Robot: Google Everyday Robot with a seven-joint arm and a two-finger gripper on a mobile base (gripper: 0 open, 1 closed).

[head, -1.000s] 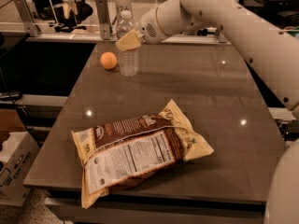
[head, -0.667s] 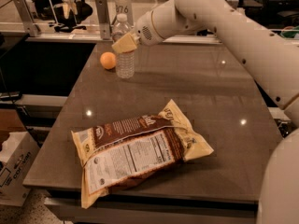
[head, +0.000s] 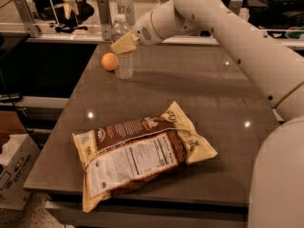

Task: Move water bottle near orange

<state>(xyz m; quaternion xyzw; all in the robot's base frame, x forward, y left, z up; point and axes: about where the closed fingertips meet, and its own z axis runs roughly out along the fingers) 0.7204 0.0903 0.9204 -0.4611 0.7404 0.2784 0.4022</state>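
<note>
The water bottle (head: 125, 65) is a clear ribbed bottle with a white cap. It stands upright on the dark table (head: 218, 103) at the far left. The orange (head: 109, 61) lies right beside it on its left, almost touching. My gripper (head: 122, 44) reaches in from the right on the white arm (head: 228, 27). Its tan fingers (head: 124, 42) are opening at the bottle's upper body, just under the neck.
A large brown and cream snack bag (head: 137, 151) lies flat at the table's front. A cardboard box (head: 12, 170) sits on the floor to the left. Railings and clutter stand behind the table's far edge.
My gripper has pushed the bottle a little to the left, closing the gap to the orange. The orange and the snack bag have not moved.
</note>
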